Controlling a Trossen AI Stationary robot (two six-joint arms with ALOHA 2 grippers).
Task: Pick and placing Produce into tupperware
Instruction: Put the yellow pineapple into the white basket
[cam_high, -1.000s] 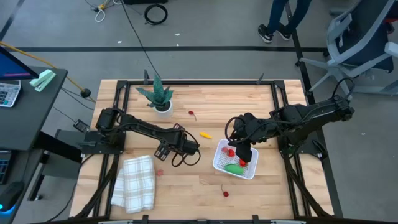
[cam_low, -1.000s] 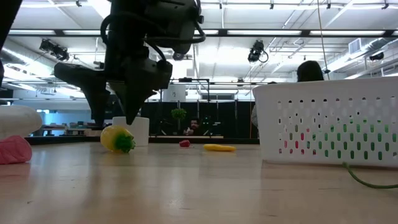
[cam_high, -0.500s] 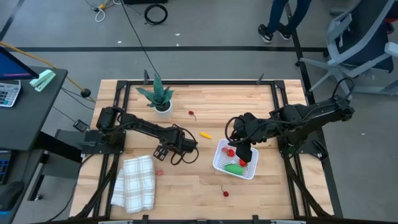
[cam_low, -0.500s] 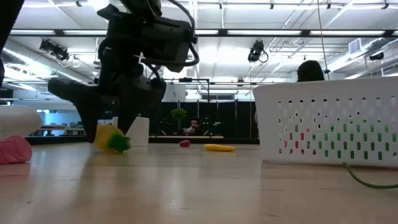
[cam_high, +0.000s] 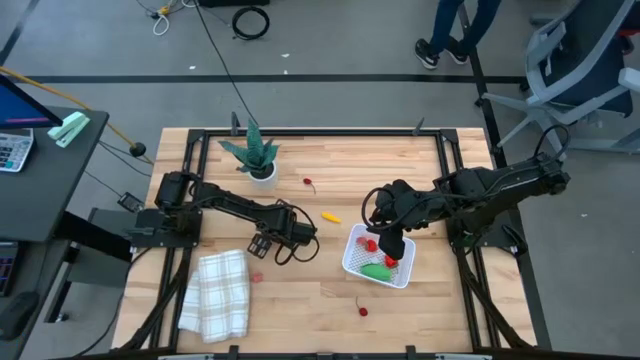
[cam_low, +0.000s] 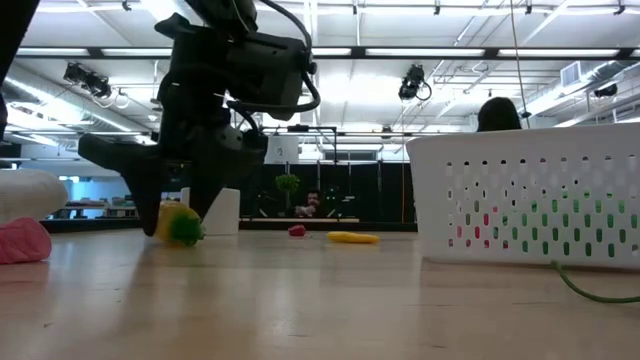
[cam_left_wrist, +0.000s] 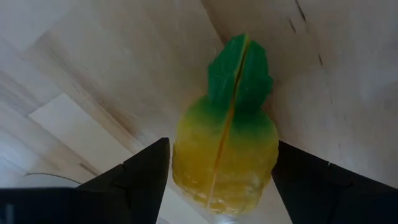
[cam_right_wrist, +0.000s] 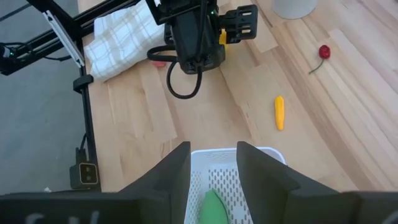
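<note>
A yellow toy pineapple (cam_left_wrist: 227, 155) with a green top lies on the wood between the fingers of my left gripper (cam_left_wrist: 222, 148). In the low view it shows as the pineapple (cam_low: 178, 224) under that gripper, left of the table's middle (cam_high: 262, 243). The white tupperware (cam_high: 352, 262) stands right of centre and holds a green piece (cam_high: 377, 270) and red pieces (cam_high: 370, 244). My right gripper (cam_right_wrist: 213, 168) hovers open over the tupperware's rim (cam_right_wrist: 261, 155), with the green piece (cam_right_wrist: 211, 208) below it. My left gripper pinches the pineapple by the two sides of its yellow body (cam_left_wrist: 270, 158), one finger (cam_left_wrist: 146, 171) on each flank. The fingers come from above, pointing down. The pineapple lies on the table with its green top pointing away from the wrist.
A small yellow piece (cam_high: 330, 216) lies between the arms, a red one (cam_high: 310, 184) near the potted plant (cam_high: 255, 155), and another red one (cam_high: 362, 310) toward the near edge. A pink piece (cam_high: 256, 277) lies beside the checked cloth (cam_high: 215, 293).
My left gripper has come down a little toward the table. My right arm has kept still.
</note>
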